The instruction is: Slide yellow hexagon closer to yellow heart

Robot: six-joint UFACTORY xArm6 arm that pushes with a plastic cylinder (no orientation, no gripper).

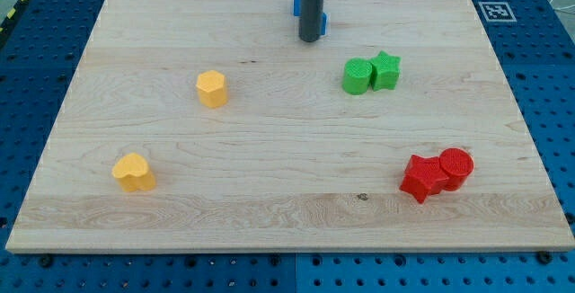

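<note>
The yellow hexagon sits on the wooden board at the view's left of centre. The yellow heart lies lower and further to the view's left, well apart from the hexagon. My tip is at the view's top centre, far up and to the right of the hexagon, touching neither yellow block. A blue block is mostly hidden behind the rod.
A green round block and a green star touch each other right of centre. A red star and a red cylinder touch at the lower right. The board's edge borders a blue pegboard.
</note>
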